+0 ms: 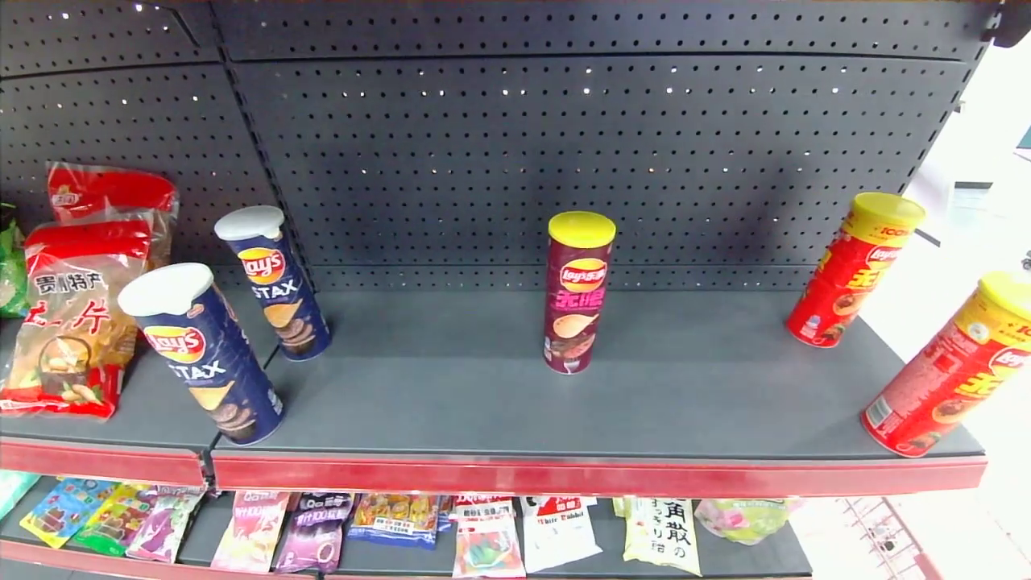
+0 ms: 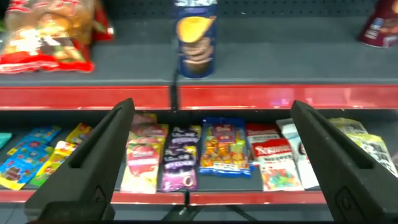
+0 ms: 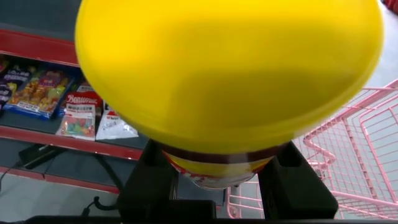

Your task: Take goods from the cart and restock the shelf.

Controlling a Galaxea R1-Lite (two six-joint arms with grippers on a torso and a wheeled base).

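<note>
Our left hand (image 2: 211, 106) points to 12 o'clock, toward the shelf. Its two long black fingers (image 2: 93, 155) are spread wide apart and taper toward the tips. Our right hand (image 3: 221, 180) is clamped on a can (image 3: 230, 68). Its dark fingers (image 3: 297, 186) press on opposite sides of the body, and the lid end faces back toward our wrist.

Left gripper (image 2: 212, 104) gapes before shelved snack packets (image 2: 217, 146).
</note>
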